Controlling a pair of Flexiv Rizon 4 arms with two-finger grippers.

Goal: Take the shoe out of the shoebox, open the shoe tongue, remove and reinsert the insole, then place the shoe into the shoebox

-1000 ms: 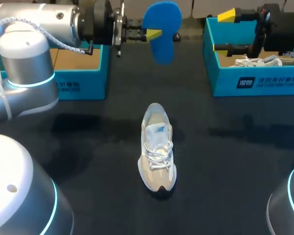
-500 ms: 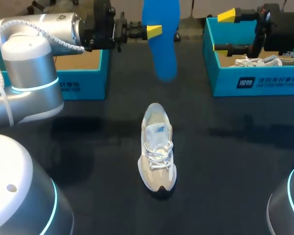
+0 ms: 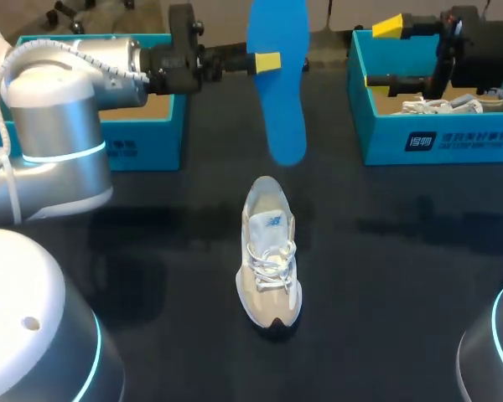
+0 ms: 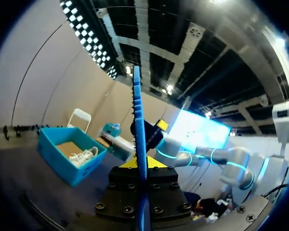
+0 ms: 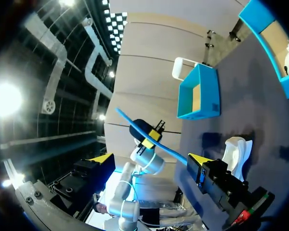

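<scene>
Change: insole [image 3: 278, 84] swung more upright in my left gripper [image 3: 267, 62] — clamped on it
Why: lined up with the shoe [image 3: 269, 251] on the counter [image 3: 402, 251], likely for reinsertion
Right gripper [image 3: 379, 54]: fingers apart, empty, by the shoebox [image 3: 440, 138]

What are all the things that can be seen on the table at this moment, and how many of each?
shoe: 1, white and beige, middle of the table
insole: 1, blue, held in the air beyond the shoe
left shoebox: 1, blue, back left
right shoebox: 1, blue, back right, white laces inside
table: 1, black
left gripper: 1, shut on the insole
right gripper: 1, open, over the right shoebox
</scene>
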